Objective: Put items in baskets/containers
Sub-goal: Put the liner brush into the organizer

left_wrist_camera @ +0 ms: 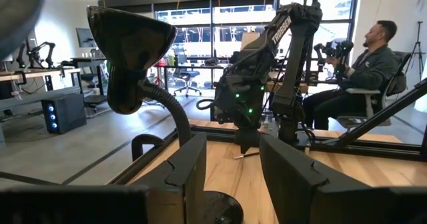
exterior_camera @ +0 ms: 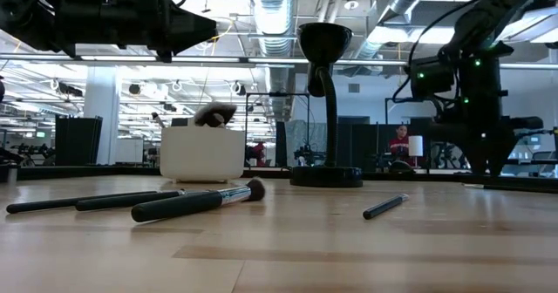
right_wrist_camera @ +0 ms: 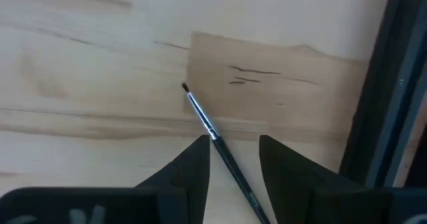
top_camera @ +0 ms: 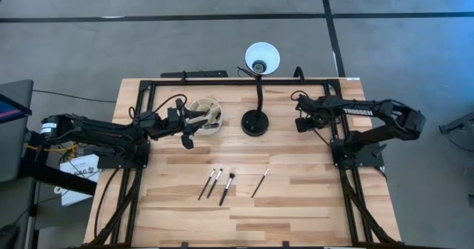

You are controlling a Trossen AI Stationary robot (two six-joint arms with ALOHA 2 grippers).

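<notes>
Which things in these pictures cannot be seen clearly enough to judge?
- Inside of the cup: in the high view the left claw covers part of it; in the low view its wall hides the dividers.
- How many brushes stand in the cup: too small in the high view.
- Brush in the right wrist view: its handle end is cut off by the picture's edge, between the right claw fingers.

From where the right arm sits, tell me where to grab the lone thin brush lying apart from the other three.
Grip the thin brush at mid-handle, coming straight down with the right gripper, jaws across the shaft. It lies flat and slanted on the table, apart from the others, so the handle is bare on both sides; the tip end is too fine to hold.
</notes>
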